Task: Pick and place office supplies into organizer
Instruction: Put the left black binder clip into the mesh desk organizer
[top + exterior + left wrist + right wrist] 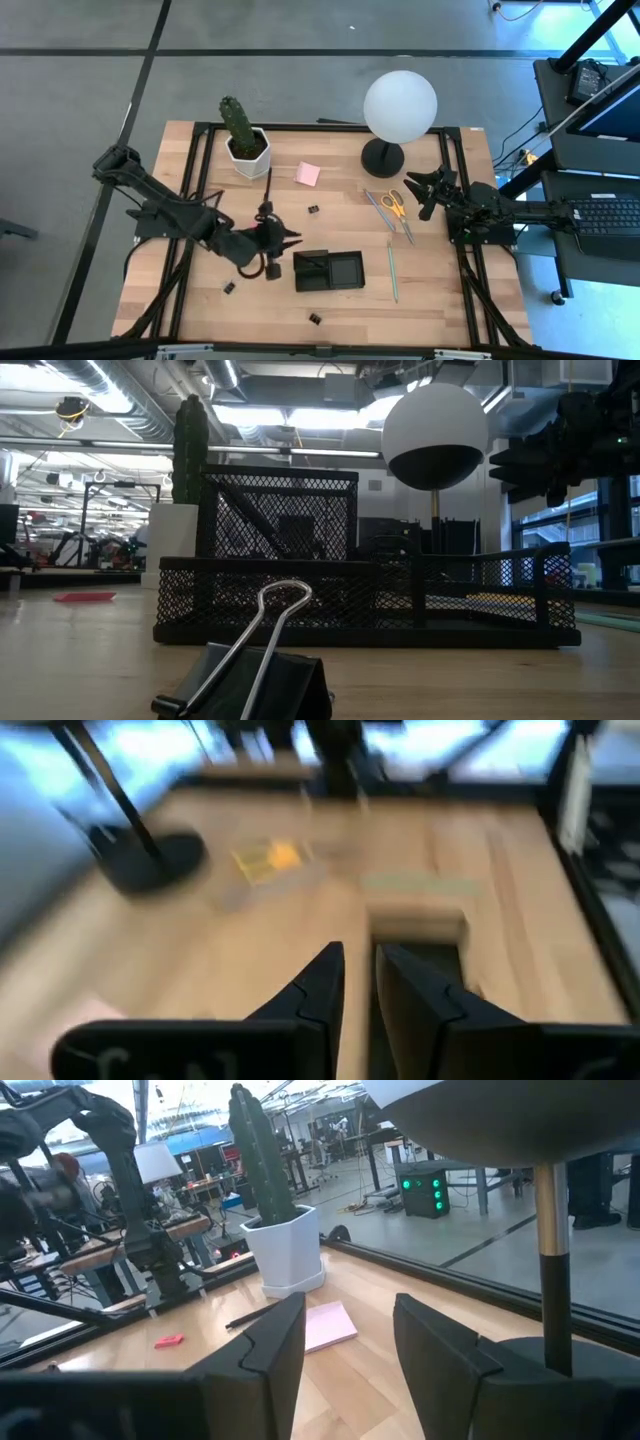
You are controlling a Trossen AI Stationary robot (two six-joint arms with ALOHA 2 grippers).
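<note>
The left gripper hovers just left of the organizer, its fingers a narrow gap apart with nothing seen between them. Just beyond it lies a black pen, long axis running far to near. It is probably light, stiff and apt to roll, so a pinch across mid-barrel should suit it. Right of the organizer, the green pencil also lies far to near. Farther right, the yellow-handled scissors point their blades near-right. Beside them waits the right gripper, spread open and empty.
</note>
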